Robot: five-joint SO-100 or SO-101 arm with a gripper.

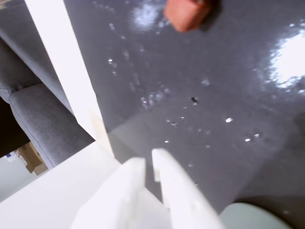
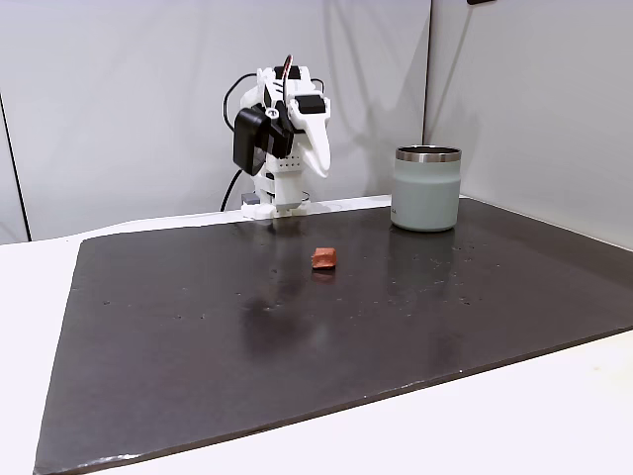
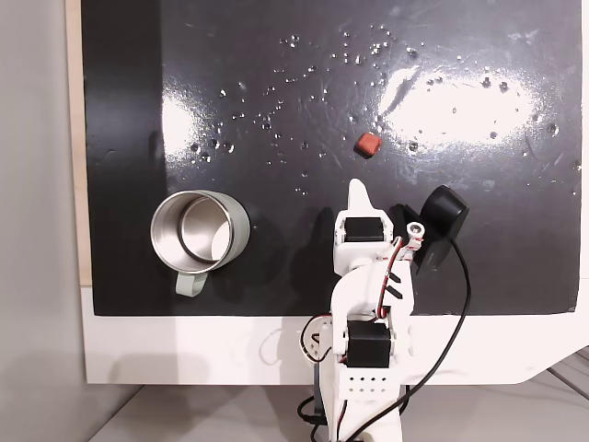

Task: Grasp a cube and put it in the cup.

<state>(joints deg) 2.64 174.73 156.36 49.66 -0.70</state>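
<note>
Hand fingers stand nearly together, holding nothing, raised above my glossy dark desk mat. I see the cube lying on it, apart from the cup near pale walls.

Pincer nearly closed, empty, raised.

Glossy dark mat with glare, matt orange cube, white plastic gripper, cup with shiny steel rim
</note>
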